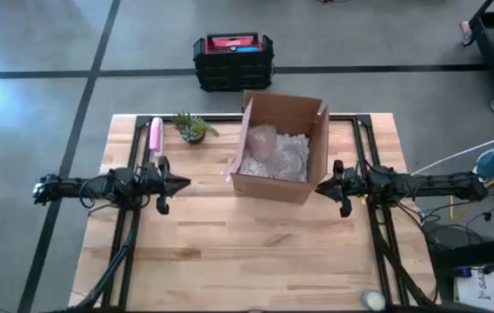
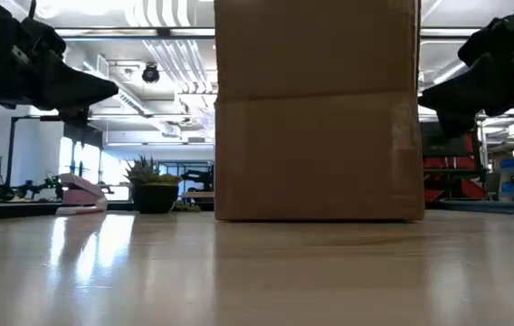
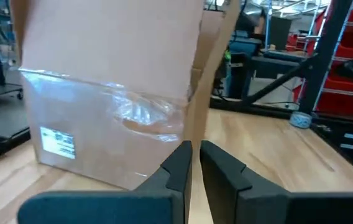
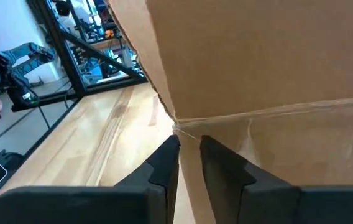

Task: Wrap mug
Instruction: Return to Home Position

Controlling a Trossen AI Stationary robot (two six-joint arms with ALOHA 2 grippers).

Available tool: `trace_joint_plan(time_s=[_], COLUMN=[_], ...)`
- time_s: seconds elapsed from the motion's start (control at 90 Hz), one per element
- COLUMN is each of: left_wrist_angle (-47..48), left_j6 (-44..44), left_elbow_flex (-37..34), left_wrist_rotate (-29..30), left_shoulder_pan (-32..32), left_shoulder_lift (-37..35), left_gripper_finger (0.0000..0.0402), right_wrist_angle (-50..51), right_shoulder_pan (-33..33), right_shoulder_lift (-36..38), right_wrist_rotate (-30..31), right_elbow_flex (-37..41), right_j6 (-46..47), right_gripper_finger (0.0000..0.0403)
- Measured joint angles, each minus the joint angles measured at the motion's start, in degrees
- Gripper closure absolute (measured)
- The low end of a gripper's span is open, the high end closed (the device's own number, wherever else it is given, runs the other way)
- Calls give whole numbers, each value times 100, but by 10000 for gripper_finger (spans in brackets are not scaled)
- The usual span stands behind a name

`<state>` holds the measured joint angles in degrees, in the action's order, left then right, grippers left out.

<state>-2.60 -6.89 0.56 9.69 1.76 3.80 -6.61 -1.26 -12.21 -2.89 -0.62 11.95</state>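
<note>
Left gripper (image 1: 184, 183) hangs over the table left of the cardboard box (image 1: 277, 148). Its fingers are drawn together to a thin slit and hold nothing. Right gripper (image 1: 319, 185) is the same, pinched nearly closed and empty. It sits just beside the box's near right corner, and whether it touches the wall can't be told from these views.

The wrapped mug (image 1: 263, 139) is already inside the box at the far left, so only the retreat is left to do. Judgement: each arm should pull straight back along its own line, away from the box, with fingers kept closed. The right arm has the least room and should clear the wall before it turns. A nudge could slide the light box on the smooth table.

The box is plain brown corrugated card with square walls, flaps up, and clear tape shining on its side (image 3: 139, 115). The mug reads as a cloudy, soft, rounded lump of bubble wrap, with hardly any orange showing. Crumpled white filler (image 1: 295, 155) lies beside it.

The table (image 1: 230, 261) is glossy pale wood planks. At far left are a small spiky potted plant (image 1: 193, 128) and a pink-and-white tool (image 1: 155, 137), possibly a tape dispenser.
</note>
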Motion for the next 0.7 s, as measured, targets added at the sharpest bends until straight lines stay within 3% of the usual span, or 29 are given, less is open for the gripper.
trace_joint_plan(time_s=[0.2, 0.5, 0.7], left_wrist_angle=[-17, 4, -82], left_j6=[-14, -84, -35], left_elbow_flex=[-2, -4, -7], left_wrist_rotate=[121, -189, -732], left_shoulder_pan=[-18, -9, -11], left_shoulder_lift=[-24, -71, -258], left_gripper_finger=[381, 381, 381], right_wrist_angle=[4, 4, 4], right_shoulder_pan=[0, 0, 1], right_shoulder_lift=[0, 0, 0], right_wrist_rotate=[2, 2, 0], right_elbow_flex=[0, 0, 0], right_j6=[2, 0, 0], right_gripper_finger=[331, 316, 310])
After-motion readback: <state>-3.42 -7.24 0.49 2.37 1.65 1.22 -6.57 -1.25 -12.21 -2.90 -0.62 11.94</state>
